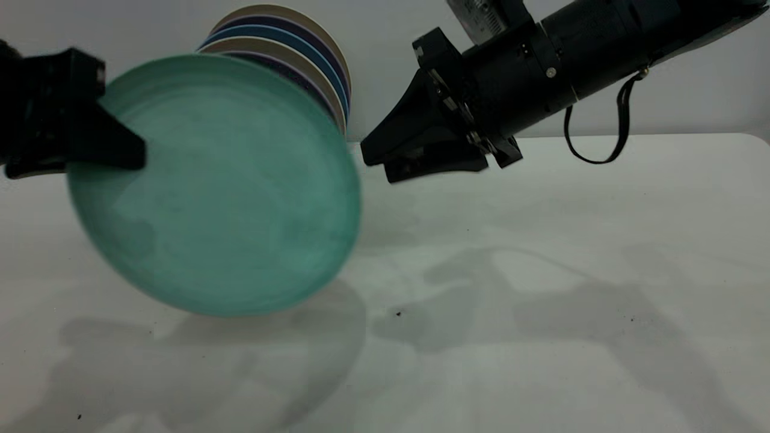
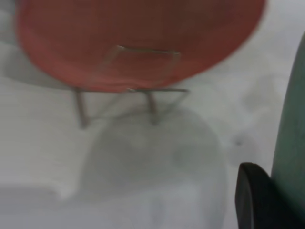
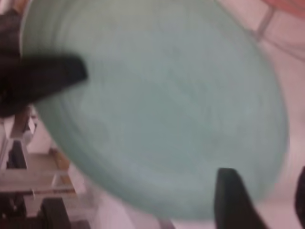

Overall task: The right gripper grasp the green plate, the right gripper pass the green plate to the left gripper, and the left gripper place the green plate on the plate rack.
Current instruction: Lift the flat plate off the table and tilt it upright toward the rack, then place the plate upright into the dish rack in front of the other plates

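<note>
The green plate [image 1: 228, 192] hangs tilted above the table, face toward the exterior camera. My left gripper [image 1: 135, 155] is shut on its left rim, with one black finger [image 1: 114, 144] lying across the front. In the left wrist view that gripper [image 2: 272, 188] pinches the plate's edge [image 2: 291, 138]. My right gripper [image 1: 376, 167] is open just to the right of the plate, clear of its rim. The right wrist view shows its fingers [image 3: 233, 200] spread with nothing between them, and the green plate [image 3: 162, 105] just beyond. The plate rack [image 2: 128, 93], thin silver wire, stands on the table ahead of the left wrist.
Several plates [image 1: 301, 48] stand upright in a row behind the green plate. A salmon-pink plate [image 2: 143, 38] leans in the rack behind an empty nearest slot. A black cable loop [image 1: 619, 120] hangs under the right arm. The white table [image 1: 541, 288] spreads to the right.
</note>
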Controlling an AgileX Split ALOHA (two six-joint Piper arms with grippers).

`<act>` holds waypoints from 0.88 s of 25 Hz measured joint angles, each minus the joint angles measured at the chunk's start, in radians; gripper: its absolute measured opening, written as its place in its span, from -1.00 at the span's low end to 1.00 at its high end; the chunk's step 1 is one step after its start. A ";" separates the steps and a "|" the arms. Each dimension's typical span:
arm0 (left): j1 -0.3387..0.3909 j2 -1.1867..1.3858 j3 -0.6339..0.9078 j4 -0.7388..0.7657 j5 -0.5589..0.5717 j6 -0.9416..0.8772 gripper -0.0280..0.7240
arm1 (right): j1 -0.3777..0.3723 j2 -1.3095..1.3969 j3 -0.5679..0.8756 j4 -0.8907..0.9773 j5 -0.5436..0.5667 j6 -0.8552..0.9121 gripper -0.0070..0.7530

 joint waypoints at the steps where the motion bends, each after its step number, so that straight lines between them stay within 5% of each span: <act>1: 0.000 0.000 0.000 0.001 -0.002 0.023 -0.70 | 0.000 0.000 0.000 -0.018 0.000 0.009 0.19; 4: 0.000 0.000 0.000 0.006 -0.005 0.084 -0.70 | -0.012 -0.001 0.000 -0.049 0.012 0.021 0.55; 8: 0.000 0.000 0.000 0.072 -0.033 0.133 -0.70 | -0.046 -0.001 0.000 -0.073 0.058 0.021 0.77; 14: 0.000 0.000 -0.008 0.305 -0.041 0.161 -0.70 | -0.153 -0.001 0.000 -0.168 0.092 0.028 0.69; 22: -0.033 0.000 -0.145 0.765 0.213 0.252 -0.70 | -0.298 -0.001 0.000 -0.389 0.040 0.132 0.53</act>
